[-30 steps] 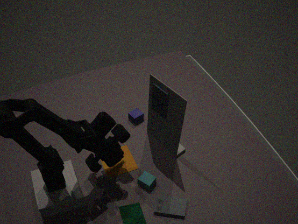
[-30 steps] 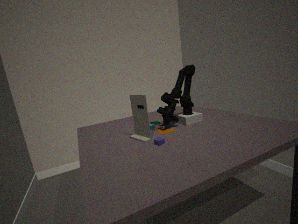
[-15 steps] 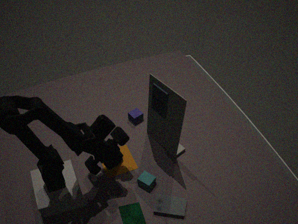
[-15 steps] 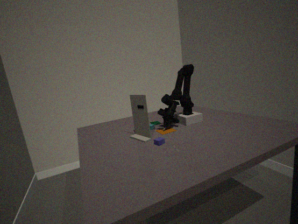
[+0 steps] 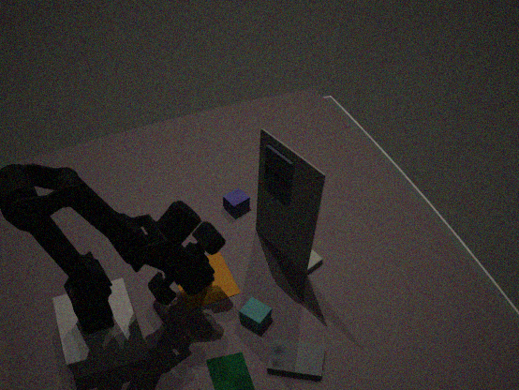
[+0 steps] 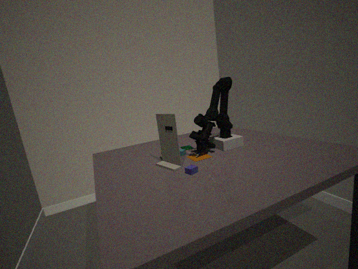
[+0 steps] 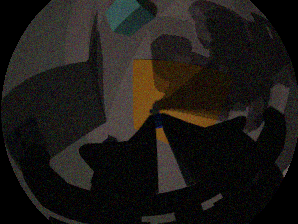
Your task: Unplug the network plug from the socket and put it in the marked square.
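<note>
My gripper is shut on the plug, a small dark and blue piece between the fingertips in the wrist view. It is low over the orange square. In the top view the hand hides the fingertips and plug. Whether the plug touches the table I cannot tell. The upright panel stands apart from the hand, with the dark socket box high on its face.
A teal block lies near the orange square. A green square, a grey slab and a purple block also lie on the table. A pale slab lies behind the panel.
</note>
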Motion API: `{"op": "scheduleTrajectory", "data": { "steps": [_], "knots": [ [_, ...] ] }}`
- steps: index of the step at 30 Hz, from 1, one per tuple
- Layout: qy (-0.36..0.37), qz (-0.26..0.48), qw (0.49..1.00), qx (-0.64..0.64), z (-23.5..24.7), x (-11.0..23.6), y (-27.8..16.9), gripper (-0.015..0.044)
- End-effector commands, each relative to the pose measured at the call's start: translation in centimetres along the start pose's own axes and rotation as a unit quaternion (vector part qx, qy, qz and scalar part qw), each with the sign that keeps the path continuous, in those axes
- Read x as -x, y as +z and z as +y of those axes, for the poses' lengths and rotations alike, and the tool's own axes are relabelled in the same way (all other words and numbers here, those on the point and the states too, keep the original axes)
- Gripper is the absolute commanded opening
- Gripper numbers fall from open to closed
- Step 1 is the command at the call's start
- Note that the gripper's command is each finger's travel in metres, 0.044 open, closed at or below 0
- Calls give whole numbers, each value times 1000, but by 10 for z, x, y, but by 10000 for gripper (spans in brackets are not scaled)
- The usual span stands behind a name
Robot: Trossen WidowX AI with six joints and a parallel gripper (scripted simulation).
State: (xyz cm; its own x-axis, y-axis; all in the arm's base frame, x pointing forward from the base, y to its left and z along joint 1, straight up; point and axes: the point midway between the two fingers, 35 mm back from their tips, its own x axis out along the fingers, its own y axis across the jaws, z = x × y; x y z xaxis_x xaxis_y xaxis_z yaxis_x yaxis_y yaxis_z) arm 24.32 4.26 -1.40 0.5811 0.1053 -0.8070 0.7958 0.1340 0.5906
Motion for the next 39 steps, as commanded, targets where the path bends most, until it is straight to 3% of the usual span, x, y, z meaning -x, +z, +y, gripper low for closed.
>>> {"op": "scheduleTrajectory", "data": {
  "steps": [1,9,15,39],
  "knots": [
    [-3,-1,1000,-1,-2,-2,0,0],
    [0,0,1000,1,0,-1,0,0],
    [0,0,1000,1,0,-1,0,156],
    [-1,0,1000,0,0,9,0,156]
  ]
}}
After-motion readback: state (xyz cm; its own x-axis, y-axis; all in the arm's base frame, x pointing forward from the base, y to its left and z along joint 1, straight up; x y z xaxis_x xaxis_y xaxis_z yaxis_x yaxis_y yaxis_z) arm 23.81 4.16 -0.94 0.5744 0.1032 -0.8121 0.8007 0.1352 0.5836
